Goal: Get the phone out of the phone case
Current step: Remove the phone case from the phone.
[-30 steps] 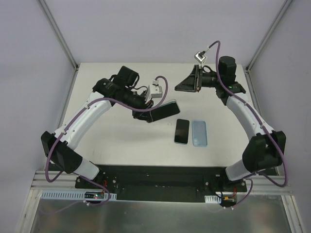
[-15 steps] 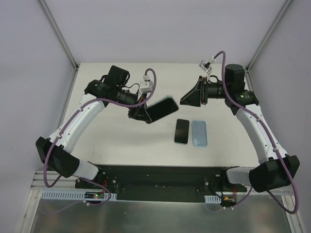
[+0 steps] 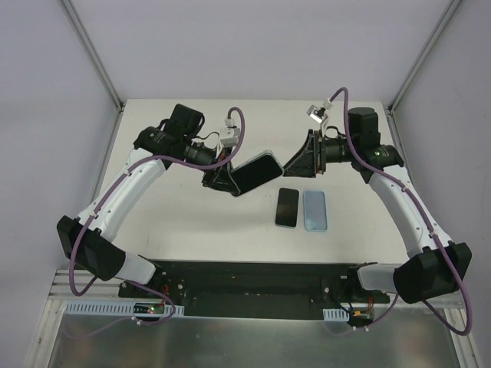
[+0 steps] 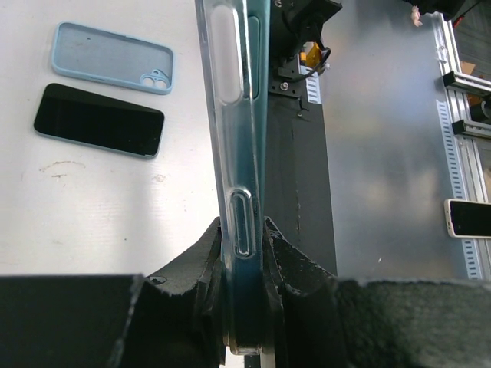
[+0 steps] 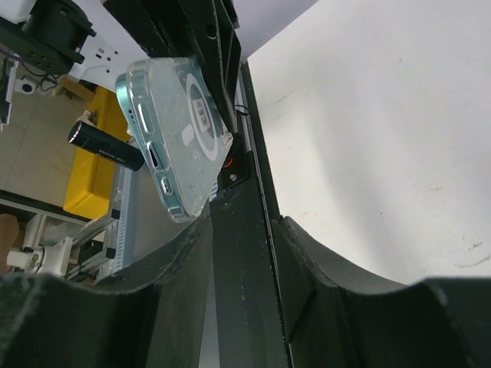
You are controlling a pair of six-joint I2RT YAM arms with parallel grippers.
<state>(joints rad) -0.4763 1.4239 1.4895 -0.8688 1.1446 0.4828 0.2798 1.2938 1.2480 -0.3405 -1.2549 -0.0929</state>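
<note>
The phone in its clear case [image 3: 255, 172] hangs tilted above the table, and my left gripper [image 3: 222, 180] is shut on its lower end. In the left wrist view the cased phone [image 4: 238, 138] stands edge-on between the fingers of the left gripper [image 4: 244, 253], with the side buttons showing. My right gripper [image 3: 295, 162] hovers just right of the phone, open, with nothing between its jaws. The right wrist view shows the case's back [image 5: 180, 134] with its ring and cut-outs, up and left of the right gripper [image 5: 242, 238] and apart from it.
A bare black phone [image 3: 288, 207] and an empty light-blue case [image 3: 314, 210] lie side by side on the white table [image 3: 176, 222], below both grippers. They also appear in the left wrist view, black phone [image 4: 100, 119] and blue case [image 4: 111, 57]. A black rail [image 3: 253, 276] runs along the near edge.
The left gripper already had the cased phone lifted and tilted a second ago, and now holds still. The right gripper has swung down and left, closer to the phone's free end.
</note>
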